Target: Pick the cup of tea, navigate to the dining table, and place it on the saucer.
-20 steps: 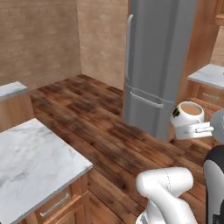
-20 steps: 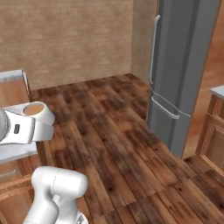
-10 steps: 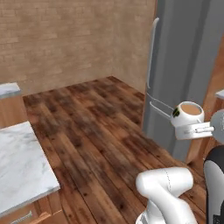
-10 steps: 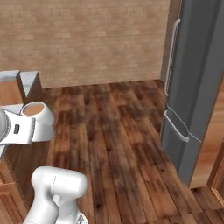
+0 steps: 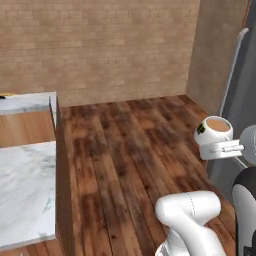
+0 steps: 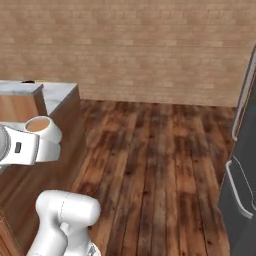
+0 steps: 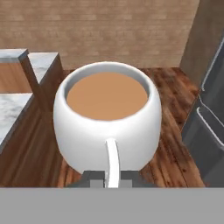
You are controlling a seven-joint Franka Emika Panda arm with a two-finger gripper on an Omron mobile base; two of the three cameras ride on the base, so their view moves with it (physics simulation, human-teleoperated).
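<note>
Cup of tea (image 7: pixel 107 120) sits centre of the hand view, upright and level, brown liquid near the rim. You've got the gripper (image 7: pixel 109 177) clamped narrow on its thin white handle, at bottom centre of that view; gripping the handle keeps the bowl clear and the tea flat while the base drives. In the left base view the cup of tea (image 5: pixel 215 131) rides at mid right, held out ahead of the arm, dark green mark facing left. In the right base view it shows at mid left (image 6: pixel 42 129), above the white wrist.

Count: one cup, one gripper. Dining table (image 5: pixel 25 190): one marble slab on a brown wooden base at lower left of the left base view, raised ledge behind it at upper left; the same table (image 6: pixel 55 95) at upper left of the right base view. No saucer to point at yet. Fridge (image 6: pixel 242 170): one, grey, right edge.

Judgement: you're mid-carry, pick done, placing not begun. Keep the wrist level; sloshing looks like the main risk.
</note>
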